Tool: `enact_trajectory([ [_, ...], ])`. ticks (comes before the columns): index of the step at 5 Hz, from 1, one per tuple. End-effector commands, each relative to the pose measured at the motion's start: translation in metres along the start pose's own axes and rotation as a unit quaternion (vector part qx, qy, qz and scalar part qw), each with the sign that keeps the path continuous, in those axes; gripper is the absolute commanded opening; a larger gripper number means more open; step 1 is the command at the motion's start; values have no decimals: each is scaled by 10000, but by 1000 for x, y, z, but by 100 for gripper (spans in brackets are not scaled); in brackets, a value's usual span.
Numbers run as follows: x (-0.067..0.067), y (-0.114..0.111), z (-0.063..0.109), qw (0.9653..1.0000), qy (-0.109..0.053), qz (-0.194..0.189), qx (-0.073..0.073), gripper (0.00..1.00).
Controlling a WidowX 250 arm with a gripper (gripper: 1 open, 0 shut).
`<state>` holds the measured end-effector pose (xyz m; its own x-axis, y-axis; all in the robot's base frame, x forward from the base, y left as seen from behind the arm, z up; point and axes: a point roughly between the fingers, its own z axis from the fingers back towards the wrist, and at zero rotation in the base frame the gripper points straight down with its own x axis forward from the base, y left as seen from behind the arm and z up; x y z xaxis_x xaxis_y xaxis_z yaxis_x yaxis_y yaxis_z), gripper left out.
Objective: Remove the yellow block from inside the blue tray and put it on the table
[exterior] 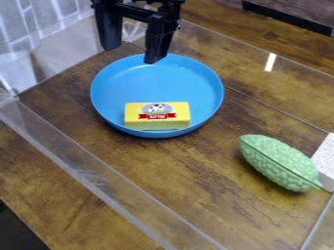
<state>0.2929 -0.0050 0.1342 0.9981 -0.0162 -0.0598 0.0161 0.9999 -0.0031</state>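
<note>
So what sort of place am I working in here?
Probably a lab test bench: a wood-grain table fenced by clear acrylic walls, with toy-like props, a blue tray holding a yellow block.

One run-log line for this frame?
pincer: open, empty, above tray's far rim | yellow block: inside blue tray, untouched | table: green oval object right

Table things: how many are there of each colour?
Yellow: 1, the small yellow rectangular block
Blue: 1, the round shallow blue plastic tray holding it
Green: 1, the oval textured green object
White: 1, a pale thing cut off at the right edge
Total: 4
</note>
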Motion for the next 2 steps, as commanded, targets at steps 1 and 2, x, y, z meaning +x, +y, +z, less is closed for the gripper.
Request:
enact_trajectory([
  [1, 1, -8, -13, 9999, 75, -96, -3, 100],
  [2, 6, -17, -27, 9957, 138, -916, 60, 100],
])
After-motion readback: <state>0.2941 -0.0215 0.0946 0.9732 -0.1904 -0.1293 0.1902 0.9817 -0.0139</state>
